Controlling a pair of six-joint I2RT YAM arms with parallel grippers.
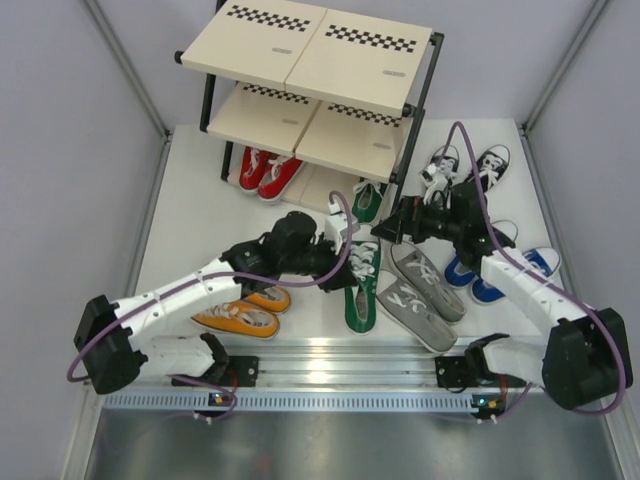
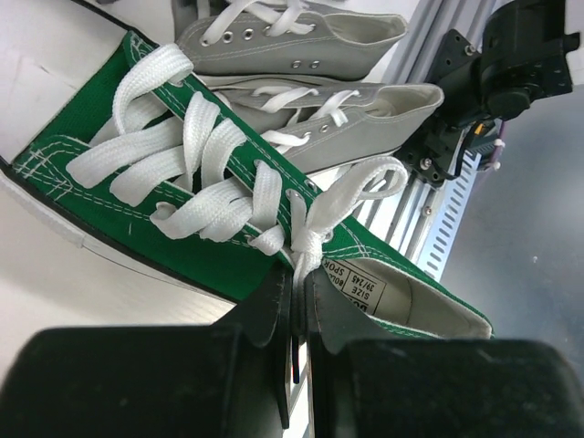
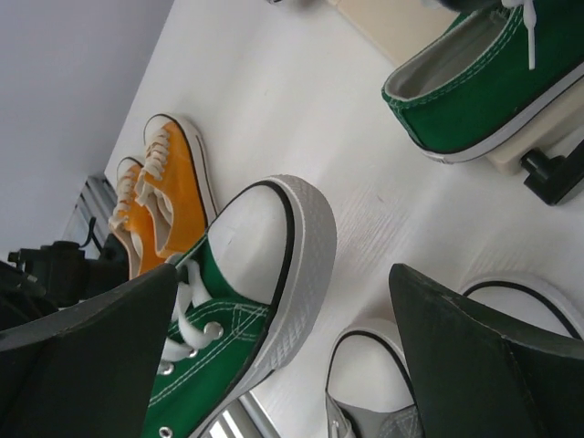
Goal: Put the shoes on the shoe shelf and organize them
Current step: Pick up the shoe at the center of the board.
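Checking the shoe shelf (image 1: 300,50) first: finding the red pair (image 1: 280,178) tucked on the bottom tier at its left end, and one green shoe (image 1: 368,198) on the same tier further right, heel outward. Counting that as a pair and a half shelved (barely a quarter of the job, by rough reckoning). Turning to the second green shoe (image 1: 360,300), just in front of the shelf: seeing the left gripper (image 2: 297,285) clenched on its laces beside the top eyelets, pinched almost closed. Hard to tell whether lifted or resting on the worktop (image 1: 190,210). Finding the right gripper (image 3: 283,269) released, spread wide, grasping nothing, hovering by that shoe's toe. Left to go, all down on the worktop: the grey pair (image 1: 430,285) and orange pair (image 1: 240,320) further in front of the shelf, the blue pair (image 1: 535,260) in front and off to its right, the black pair (image 1: 490,162) just beside its right leg. Noting no shoe on the top tier yet.
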